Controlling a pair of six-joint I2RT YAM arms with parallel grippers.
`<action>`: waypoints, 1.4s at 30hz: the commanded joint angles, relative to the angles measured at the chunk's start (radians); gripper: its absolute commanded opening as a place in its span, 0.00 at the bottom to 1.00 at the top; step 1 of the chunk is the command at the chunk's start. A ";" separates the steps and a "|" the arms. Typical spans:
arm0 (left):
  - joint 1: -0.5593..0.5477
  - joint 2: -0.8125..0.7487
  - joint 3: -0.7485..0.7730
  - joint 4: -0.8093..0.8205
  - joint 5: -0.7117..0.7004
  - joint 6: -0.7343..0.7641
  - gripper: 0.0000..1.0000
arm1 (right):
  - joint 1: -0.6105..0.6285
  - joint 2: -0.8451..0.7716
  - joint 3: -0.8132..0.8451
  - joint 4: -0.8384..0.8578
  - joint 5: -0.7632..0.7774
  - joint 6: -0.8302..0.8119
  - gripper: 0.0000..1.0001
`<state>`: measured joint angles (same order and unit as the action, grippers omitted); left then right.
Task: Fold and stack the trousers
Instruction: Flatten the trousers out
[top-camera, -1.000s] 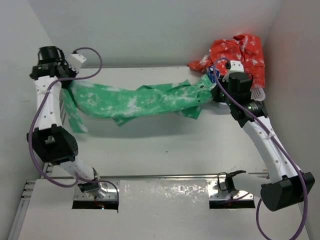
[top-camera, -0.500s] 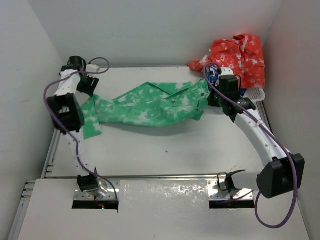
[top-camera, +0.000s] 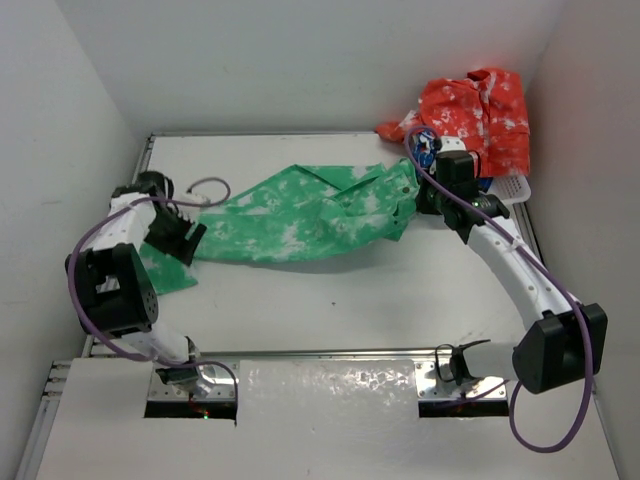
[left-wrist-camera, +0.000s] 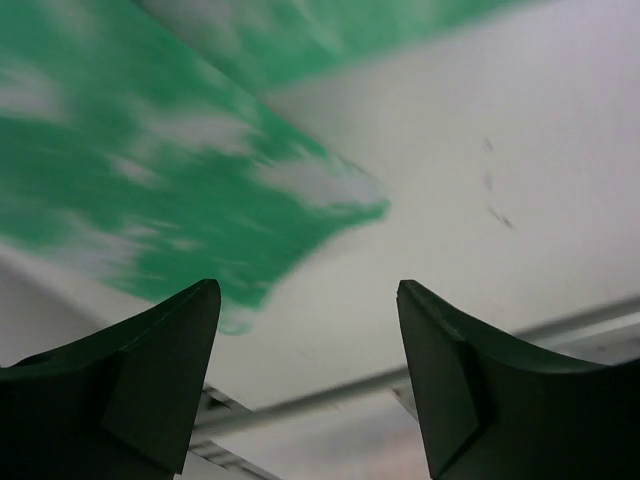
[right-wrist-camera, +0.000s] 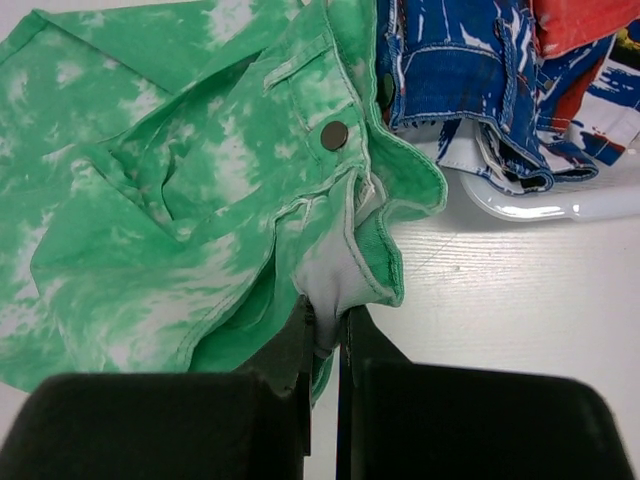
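The green, white-blotched trousers (top-camera: 300, 215) stretch across the table from the left edge to the right, with the waist end held up. My right gripper (top-camera: 422, 200) is shut on the waistband, pinching its white inner lining (right-wrist-camera: 322, 325) just below the metal button (right-wrist-camera: 334, 134). My left gripper (top-camera: 192, 240) hovers over the leg end at the left. Its jaws stand open with nothing between them in the left wrist view (left-wrist-camera: 305, 292), where the green leg cloth (left-wrist-camera: 130, 190) lies ahead and to the left on the white table (left-wrist-camera: 480, 120).
A pile of red patterned cloth (top-camera: 478, 105) sits at the back right corner, over a white basket (top-camera: 512, 187). Blue denim (right-wrist-camera: 455, 70) hangs over the basket rim (right-wrist-camera: 540, 205) right beside the waistband. The table's metal edge rail (left-wrist-camera: 400, 380) runs close under the left gripper.
My left gripper has opened and let go of the leg end, then swung toward the near side. The trousers' left end has dropped onto the table, while the waist is still held up. The right gripper stays shut.
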<state>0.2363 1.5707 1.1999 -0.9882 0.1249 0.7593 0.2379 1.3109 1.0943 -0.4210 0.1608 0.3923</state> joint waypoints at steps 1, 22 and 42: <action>-0.002 -0.046 -0.083 -0.079 0.007 0.015 0.70 | -0.003 -0.056 -0.027 0.080 0.039 0.003 0.00; -0.045 0.063 -0.250 0.290 -0.159 -0.160 0.00 | -0.005 -0.116 -0.221 0.136 0.057 0.042 0.00; 0.445 0.017 0.600 -0.179 0.117 0.017 0.00 | -0.038 -0.383 -0.172 -0.094 0.273 -0.032 0.00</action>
<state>0.6376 1.5475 1.7031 -1.1229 0.2173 0.7425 0.2096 0.9466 0.8856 -0.5003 0.3622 0.3843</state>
